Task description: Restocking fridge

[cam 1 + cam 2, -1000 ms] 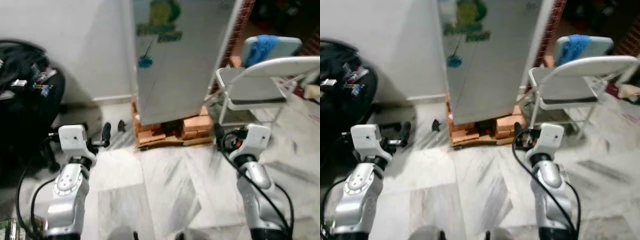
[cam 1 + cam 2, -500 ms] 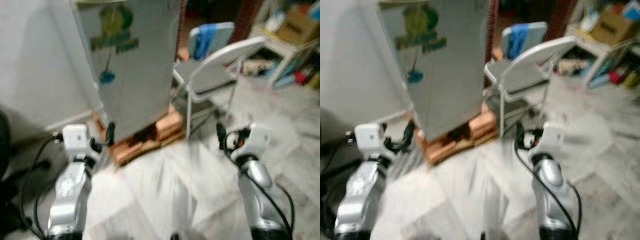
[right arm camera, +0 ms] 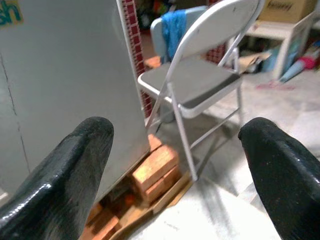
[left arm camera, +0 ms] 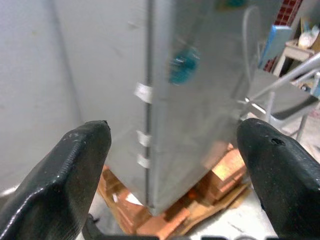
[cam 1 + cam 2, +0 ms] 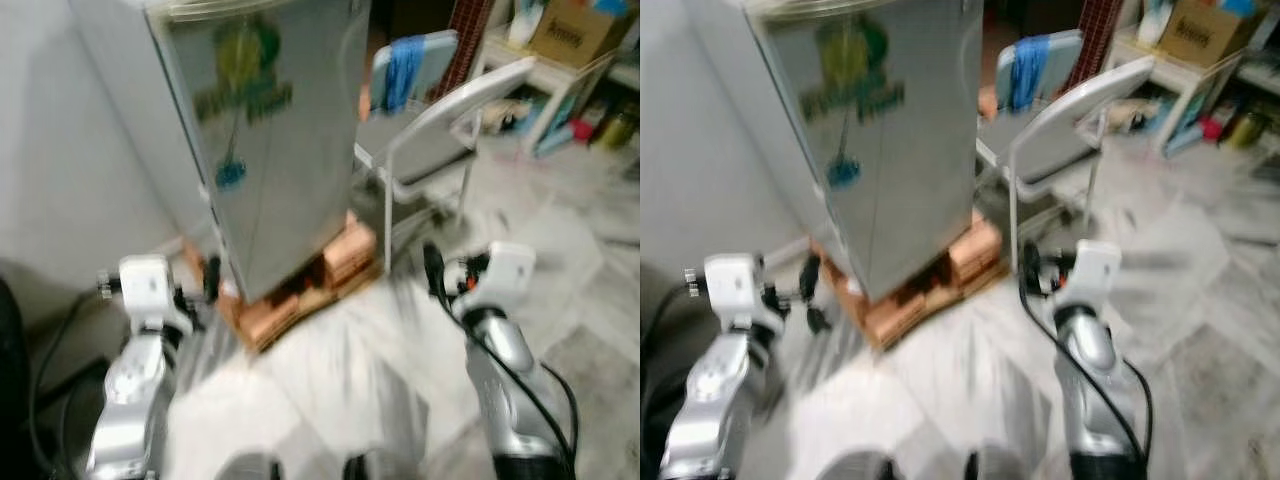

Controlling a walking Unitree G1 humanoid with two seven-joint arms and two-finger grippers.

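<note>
View swung right since earlier; fridge (image 5: 270, 150) sticker unreadable; left gripper (image 4: 175, 165), right gripper (image 3: 175, 165) spread, empty.

light: even indoor, fairly bright, no harsh glare
blur: head views smeared w/ motion, floor (image 5: 400, 390) worst
sheen: soft on fridge (image 5: 270, 150) door
wrist views: fingers (image 4: 60, 175) near, in focus
shadow: dark far left
</note>
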